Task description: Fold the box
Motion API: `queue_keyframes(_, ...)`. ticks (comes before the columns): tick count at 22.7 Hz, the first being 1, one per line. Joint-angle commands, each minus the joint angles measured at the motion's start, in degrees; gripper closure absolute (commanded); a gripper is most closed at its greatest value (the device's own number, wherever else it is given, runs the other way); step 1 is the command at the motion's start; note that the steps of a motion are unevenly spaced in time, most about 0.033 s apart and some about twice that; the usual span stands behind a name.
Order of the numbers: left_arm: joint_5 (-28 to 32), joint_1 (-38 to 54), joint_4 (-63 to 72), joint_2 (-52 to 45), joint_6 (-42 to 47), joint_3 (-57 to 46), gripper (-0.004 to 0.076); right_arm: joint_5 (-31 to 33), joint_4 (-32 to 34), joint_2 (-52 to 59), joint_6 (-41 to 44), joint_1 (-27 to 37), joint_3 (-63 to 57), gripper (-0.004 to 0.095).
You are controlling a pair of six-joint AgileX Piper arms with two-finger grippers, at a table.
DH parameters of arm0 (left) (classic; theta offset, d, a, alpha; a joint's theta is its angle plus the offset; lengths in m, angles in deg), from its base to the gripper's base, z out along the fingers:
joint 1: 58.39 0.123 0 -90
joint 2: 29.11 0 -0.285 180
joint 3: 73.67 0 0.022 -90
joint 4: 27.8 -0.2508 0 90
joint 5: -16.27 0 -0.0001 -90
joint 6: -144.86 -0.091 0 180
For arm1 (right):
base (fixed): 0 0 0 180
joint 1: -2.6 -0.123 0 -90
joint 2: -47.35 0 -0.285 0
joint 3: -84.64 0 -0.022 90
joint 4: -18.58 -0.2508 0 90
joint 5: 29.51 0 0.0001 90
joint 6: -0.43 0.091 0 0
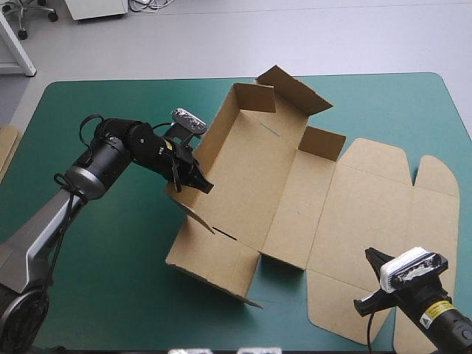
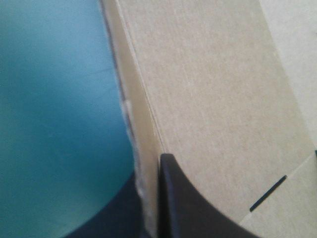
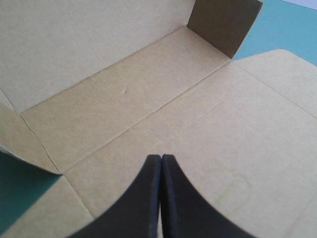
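The brown box (image 1: pixel 273 177) lies in the middle of the teal-green table with its long left wall and far end flaps raised. Its lid (image 1: pixel 376 199) lies flat to the right. My left gripper (image 1: pixel 198 181) is at the left wall's upper edge, shut on it. In the left wrist view the wall's edge (image 2: pixel 143 124) runs between the black fingers of that gripper (image 2: pixel 151 198). My right gripper (image 1: pixel 372 258) is shut and empty, hovering over the lid's near part. From the right wrist view, it (image 3: pixel 161 158) points across the box floor (image 3: pixel 124 99).
An edge of more brown board (image 1: pixel 7 147) shows at the table's left edge. Bare teal-green cover (image 1: pixel 110 258) lies left and in front of the box. A near flap (image 1: pixel 214 258) of the box leans outward toward the front.
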Motion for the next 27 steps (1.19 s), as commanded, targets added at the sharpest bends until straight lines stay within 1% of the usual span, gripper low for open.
queue_keyframes(1,0.4,-2.7,-11.9,-2.8,1.5,4.6,0.0734,-4.1,0.7,-0.6,-0.4,-0.1,1.5,0.0923)
queue_keyframes(5,-1.5,-4.3,-23.4,-2.9,0.3,6.0,0.0734,-4.1,0.7,-0.6,-0.4,-0.1,1.5,0.0923)
queue_keyframes(8,-0.8,-4.5,-25.3,-3.3,-3.2,6.3,0.0734,-4.1,0.7,-0.6,-0.4,-0.1,1.5,0.0923)
queue_keyframes(11,2.7,-4.5,-25.5,-4.0,-7.1,6.8,0.0734,-4.0,0.7,-0.6,-0.4,-0.1,1.5,0.0923)
queue_keyframes(12,5.1,-4.7,-26.2,-4.5,-8.9,7.4,0.0734,-3.9,0.7,-0.6,-0.4,-0.1,1.5,0.0923)
queue_keyframes(13,6.1,-5.3,-26.7,-4.7,-9.6,7.7,0.0734,-3.8,0.7,-0.6,-0.1,-0.1,1.5,0.0923)
queue_keyframes(14,8.5,-7.0,-29.1,-4.7,-9.9,8.5,0.0734,-3.7,0.7,-0.6,0.3,-0.1,1.6,0.0923)
queue_keyframes(15,9.6,-8.1,-30.2,-4.7,-10.4,8.5,0.0734,-3.7,0.7,-0.6,0.6,-0.1,1.6,0.0923)
queue_keyframes(16,12.4,-10.9,-32.1,-4.7,-10.9,8.5,0.0734,-3.8,1.2,-0.6,1.8,-0.1,1.7,0.0923)
queue_keyframes(17,13.5,-12.2,-32.9,-4.4,-10.9,8.5,0.0734,-3.9,2.0,-0.6,2.9,-0.1,1.7,0.0923)
queue_keyframes(18,15.2,-15.6,-35.7,-4.2,-10.9,7.8,0.0734,-3.9,4.0,-0.6,5.1,-0.1,1.9,0.0923)
queue_keyframes(20,15.6,-19.9,-41.8,-3.8,-7.0,6.1,0.0734,-3.2,8.1,-0.6,9.7,-0.1,3.2,0.0922)
queue_keyframes(23,16.7,-25.6,-57.9,-3.8,8.1,1.9,0.0734,-2.0,15.4,-0.7,19.5,-0.1,6.5,0.0922)
queue_keyframes(25,16.4,-29.7,-66.9,-3.8,14.1,-1.5,0.0734,1.7,20.1,-2.3,23.6,-0.1,9.5,0.092)
queue_keyframes(27,15.6,-33.2,-76.2,-4.4,20.2,-5.7,0.0734,6.3,20.9,-5.9,23.7,-0.1,13.3,0.092)
